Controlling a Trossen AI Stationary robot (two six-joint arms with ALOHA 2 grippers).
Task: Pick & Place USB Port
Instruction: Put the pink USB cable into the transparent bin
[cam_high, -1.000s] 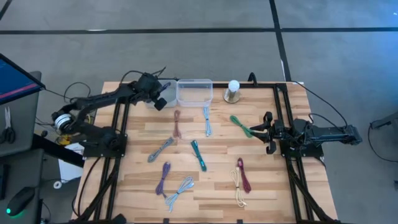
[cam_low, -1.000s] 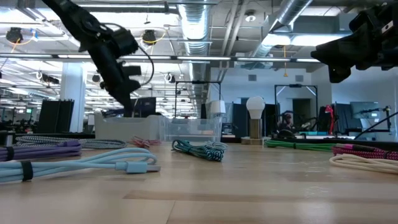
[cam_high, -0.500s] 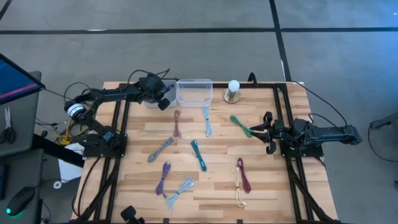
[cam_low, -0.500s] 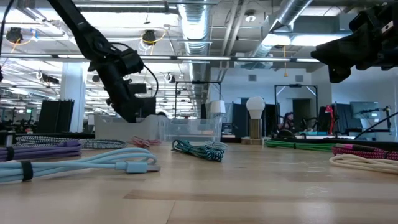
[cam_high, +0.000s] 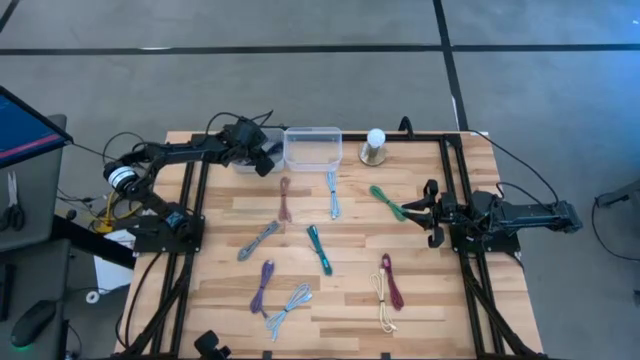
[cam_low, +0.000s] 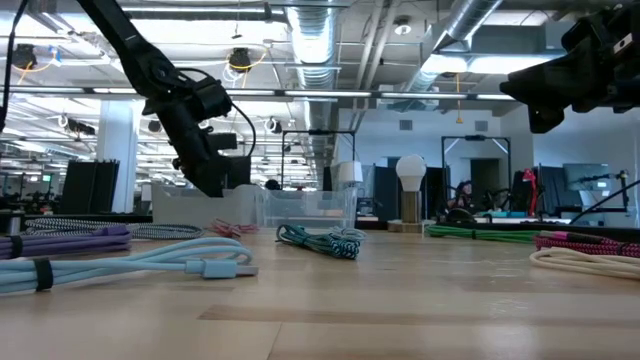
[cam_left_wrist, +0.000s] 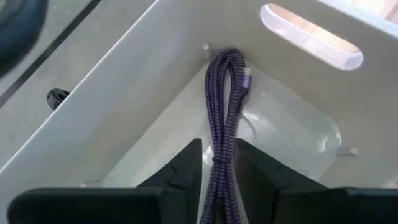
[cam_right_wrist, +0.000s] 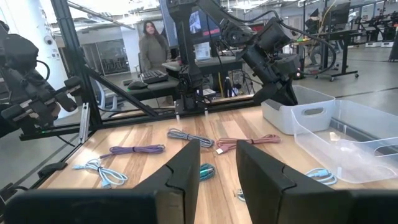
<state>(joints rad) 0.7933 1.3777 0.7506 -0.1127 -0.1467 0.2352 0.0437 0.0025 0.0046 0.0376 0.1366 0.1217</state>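
We are looking down on a wooden worktop (cam_high: 430, 290) strewn with bundled USB cables. At about eleven o'clock, our left pincer (cam_high: 262, 160) is reaching into a white bin (cam_left_wrist: 124, 112) that sits just beside a clear plastic bin (cam_high: 312, 147). In the left wrist view, a purple braided USB cable (cam_left_wrist: 224, 118) is lying folded in a corner of the white bin, running down between the two dark fingers (cam_left_wrist: 186, 165). The fingers are standing slightly apart, close on either side of the cable; we cannot tell whether they are gripping it or letting it go.

At three o'clock, our right pincer (cam_high: 422, 212) is waiting above the worktop edge, partly open and holding nothing.

We are judging the cable to be light, soft and floppy, with a braided sleeve that gives some grip. Loose ends may droop and snag on the bin wall. The best hold on cables like this is across the middle of the bundle, where the strands lie together, not at the plug.
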